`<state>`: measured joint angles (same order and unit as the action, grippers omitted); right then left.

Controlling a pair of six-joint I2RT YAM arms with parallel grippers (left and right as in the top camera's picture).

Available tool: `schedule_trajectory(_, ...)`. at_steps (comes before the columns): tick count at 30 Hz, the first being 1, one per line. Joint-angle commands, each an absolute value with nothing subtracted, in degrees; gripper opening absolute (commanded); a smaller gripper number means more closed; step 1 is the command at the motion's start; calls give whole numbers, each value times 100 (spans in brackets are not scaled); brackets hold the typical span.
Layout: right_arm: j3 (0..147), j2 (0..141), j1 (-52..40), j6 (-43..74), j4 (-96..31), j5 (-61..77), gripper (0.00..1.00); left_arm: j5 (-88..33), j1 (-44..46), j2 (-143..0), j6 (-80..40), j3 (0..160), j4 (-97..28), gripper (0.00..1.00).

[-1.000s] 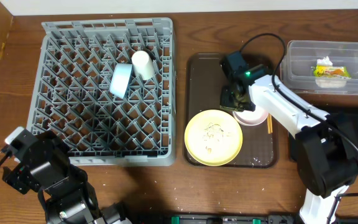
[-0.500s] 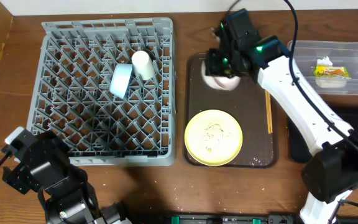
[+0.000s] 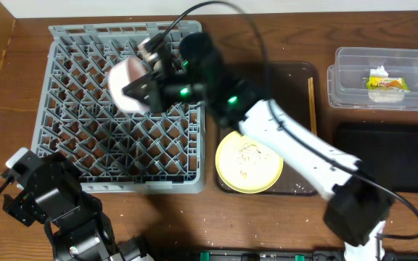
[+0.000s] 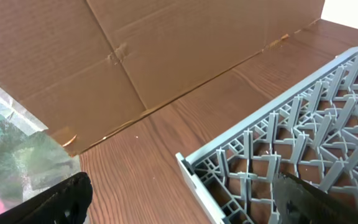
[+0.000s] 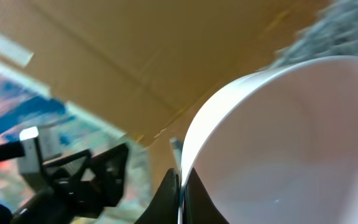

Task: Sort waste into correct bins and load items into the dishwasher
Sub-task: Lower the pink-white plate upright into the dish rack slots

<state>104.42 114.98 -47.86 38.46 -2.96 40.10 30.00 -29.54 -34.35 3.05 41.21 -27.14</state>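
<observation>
Wooden table bears the rack; right fingers clamp the pink bowl, left fingers gape empty.

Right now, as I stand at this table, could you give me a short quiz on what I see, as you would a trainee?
1. True or false: the printed wrapper lies in the clear tub.
2. What does the right hand hold above the grey rack?
3. Where does the yellow plate lie? A in the grey rack; B on the brown tray; C in the clear tub.
Key: 1 true; 2 the pink bowl; 3 B.
</observation>
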Motion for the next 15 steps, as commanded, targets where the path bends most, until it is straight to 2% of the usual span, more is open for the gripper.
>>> schedule_trajectory(1,10488,12007,-5137,4856,370,4128,1,3070,-2978,-3426,342,4250,-2722,94)
schedule_trajectory(4,10488,12245,-5317,5400,714,4165,1,3070,-2978,-3426,342,4250,-2722,94)
schedule_trajectory(15,10486,12822,-5465,5749,696,4145,1,3070,-2978,-3426,342,4250,-2722,94)
